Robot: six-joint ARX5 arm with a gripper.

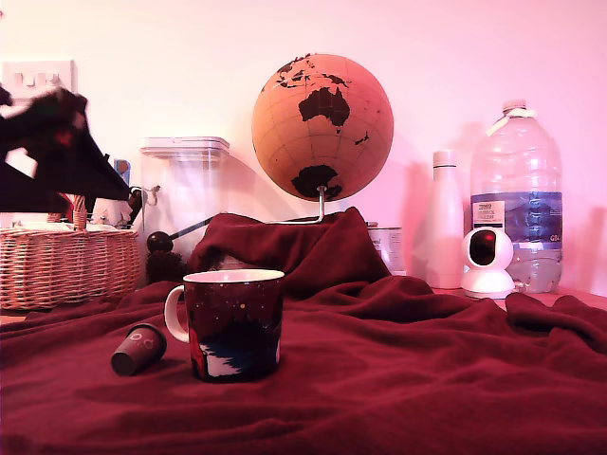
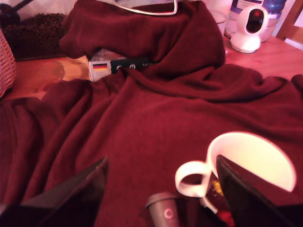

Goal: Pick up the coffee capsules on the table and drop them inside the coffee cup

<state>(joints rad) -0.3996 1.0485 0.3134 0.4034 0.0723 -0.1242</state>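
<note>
Blanket (image 1: 427, 379) w/ mug (image 1: 234, 323) upright; capsule (image 1: 138, 349) on its side just beside the handle, on exterior view's left. Claw (image 2: 161, 189) spread wide, empty, above; capsule lies between fingers, axis pointing roughly toward the wrist cam.

The blanket (image 1: 427, 370) was dark red. The mug (image 1: 233, 322) was dark maroon with white speckles, a white handle and pale inside. The capsule (image 1: 138, 349) looked dark grey. The globe (image 1: 322, 126) was tan with black continents.
</note>
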